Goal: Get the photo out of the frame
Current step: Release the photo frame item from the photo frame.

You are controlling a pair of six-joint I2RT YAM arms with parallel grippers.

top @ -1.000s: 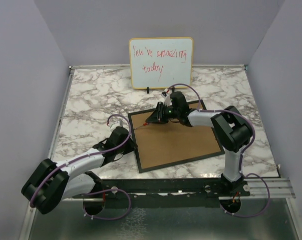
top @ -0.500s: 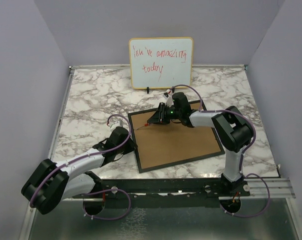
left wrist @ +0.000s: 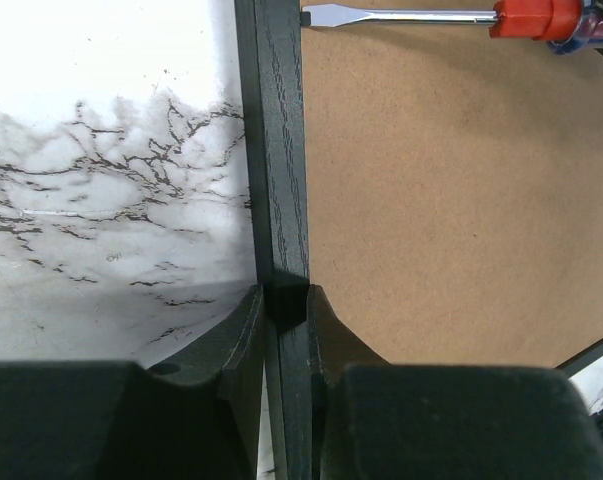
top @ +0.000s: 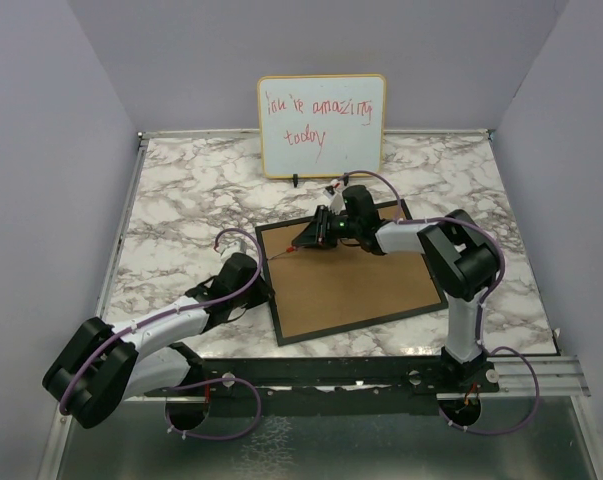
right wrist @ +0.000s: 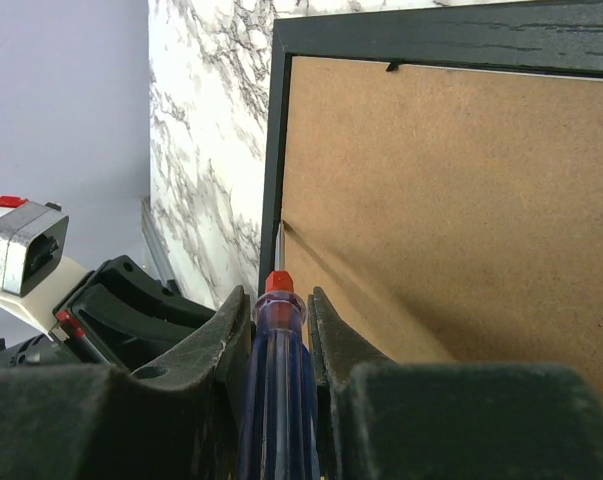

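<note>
The black frame (top: 281, 322) lies face down on the marble table, its brown back panel (top: 353, 285) up. The photo is hidden under that panel. My left gripper (left wrist: 286, 298) is shut on the frame's left rail (left wrist: 279, 150), one finger on each side of it. My right gripper (right wrist: 279, 300) is shut on a screwdriver (right wrist: 278, 345) with a blue handle and a red collar. The screwdriver's flat tip (left wrist: 321, 15) rests at the seam between the back panel (right wrist: 451, 200) and the left rail (right wrist: 274, 170), near the far left corner.
A wood-edged whiteboard (top: 322, 125) with red handwriting stands at the back, just beyond the frame. A small black tab (right wrist: 393, 67) sits on the frame's far rail. Purple walls close in the marble table (top: 181, 200) on three sides.
The right arm's elbow has shifted slightly. The screwdriver tip stays at the frame's left seam, and both grippers keep their holds.
</note>
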